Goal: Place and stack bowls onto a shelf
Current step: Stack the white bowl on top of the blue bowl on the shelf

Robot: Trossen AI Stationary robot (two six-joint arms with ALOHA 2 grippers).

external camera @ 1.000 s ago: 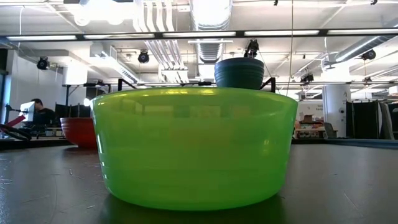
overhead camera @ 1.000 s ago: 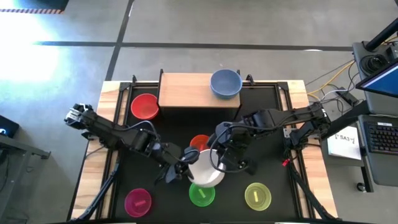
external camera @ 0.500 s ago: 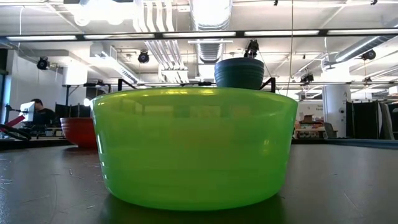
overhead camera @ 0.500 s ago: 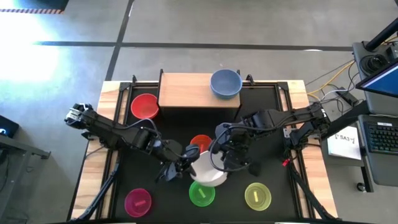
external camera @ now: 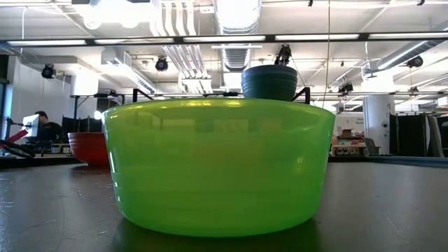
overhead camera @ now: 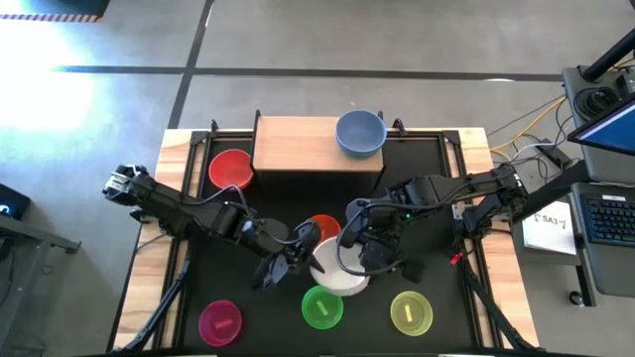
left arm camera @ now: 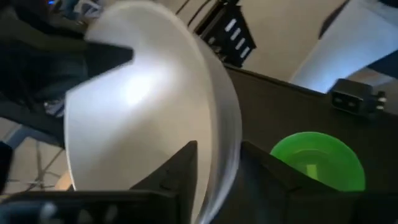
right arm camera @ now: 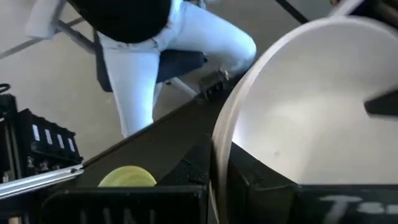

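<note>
White plastic fills both wrist views: the left tool point(overhead camera: 301, 250) is letting go of and the right tool point(overhead camera: 359, 255) pinches the rim of one white bowl point(overhead camera: 335, 266), tilted on edge above mid-desk. Six other bowls show: blue-grey point(overhead camera: 359, 133) on the shelf point(overhead camera: 298, 145), red point(overhead camera: 230, 170), orange-red point(overhead camera: 323, 227), green point(overhead camera: 321, 308), yellow-green point(overhead camera: 411, 312), magenta point(overhead camera: 220, 321). No writing is legible.

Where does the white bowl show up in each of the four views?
High view: white bowl at centre front, between both pincers.
Low view: not visible; the green bowl fills the frame.
Left wrist view: white bowl, rim between the fingers.
Right wrist view: white bowl, likewise.
Shared landmark, except in the right wrist view: the green bowl.
</note>
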